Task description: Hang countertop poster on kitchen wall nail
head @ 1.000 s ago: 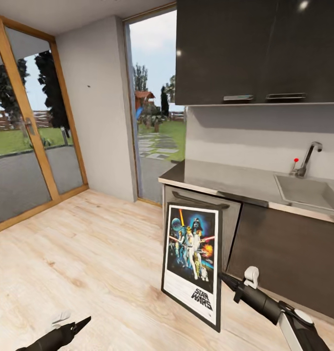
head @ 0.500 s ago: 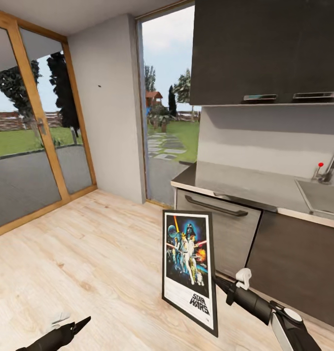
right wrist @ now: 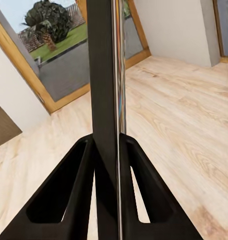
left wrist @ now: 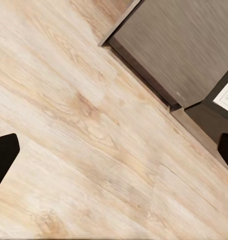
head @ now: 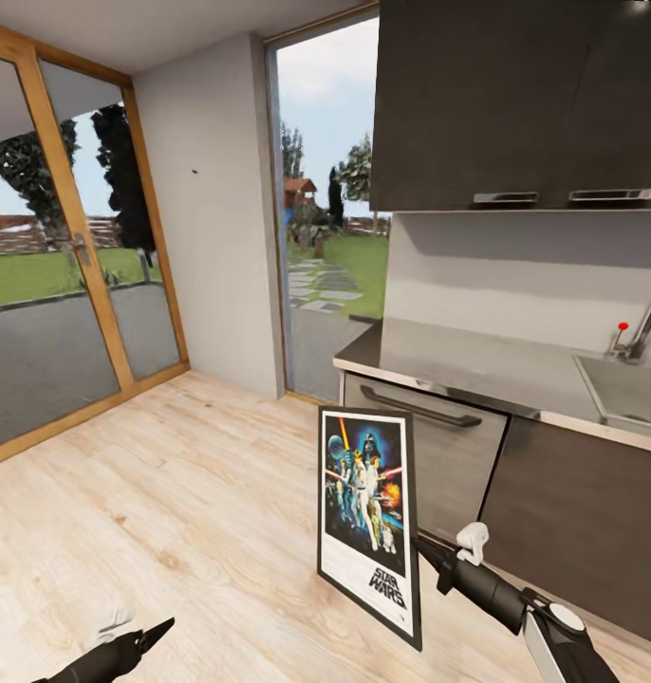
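Right now my right gripper [right wrist: 108, 150] pinches the poster [head: 368, 517] upright by its edge; the nail [head: 194, 172] sits toward eleven o'clock, left gripper [head: 140, 637] spread idle.

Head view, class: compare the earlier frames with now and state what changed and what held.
The camera swung left, so the kitchen countertop slid rightward in frame. The right gripper stayed clamped on the poster, upright above the floor; the left gripper stayed low. The wall nail remains bare.

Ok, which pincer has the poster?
The right pincer: its fingers clamp the poster by its edge. The left pincer hangs open and empty over the floor.
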